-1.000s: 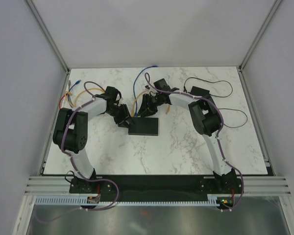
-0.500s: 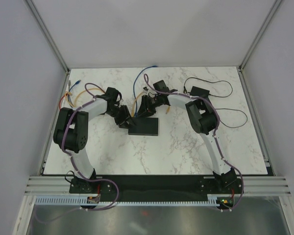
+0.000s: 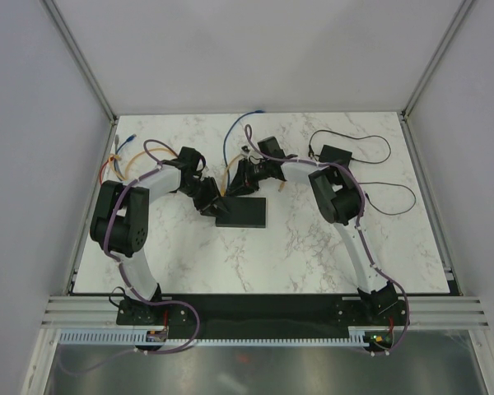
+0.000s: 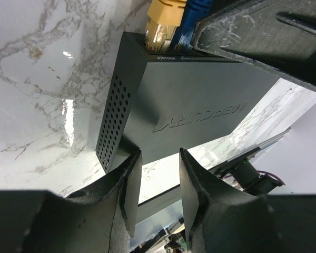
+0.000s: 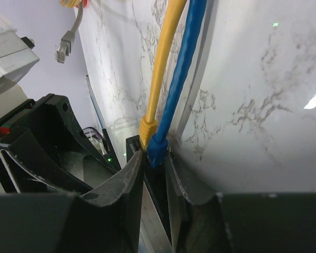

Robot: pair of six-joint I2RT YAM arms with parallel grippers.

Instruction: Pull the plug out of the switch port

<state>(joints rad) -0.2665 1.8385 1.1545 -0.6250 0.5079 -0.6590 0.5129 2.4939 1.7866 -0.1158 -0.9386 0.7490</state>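
Observation:
The switch (image 3: 242,211) is a flat black box lying mid-table; in the left wrist view (image 4: 195,105) its top and vented side show. A yellow plug (image 4: 162,23) and a blue plug (image 4: 192,18) sit in ports on its far edge. My left gripper (image 3: 209,200) is partly closed at the switch's left end; in its wrist view (image 4: 159,155) one finger touches the near corner. My right gripper (image 3: 245,178) is at the port edge; in its wrist view (image 5: 154,161) the fingers are on either side of the blue plug (image 5: 158,149), beside the yellow plug (image 5: 147,128).
A small black adapter block (image 3: 336,155) with a thin black cord lies at the back right. Loose orange and blue cables (image 3: 123,156) lie at the back left. A loose grey plug (image 5: 63,50) shows in the right wrist view. The yellow and blue cables (image 3: 229,156) run to the back.
The right arm's elbow has swung a little to the left, with its gripper staying at the plugs. The left arm and the switch have hardly moved.

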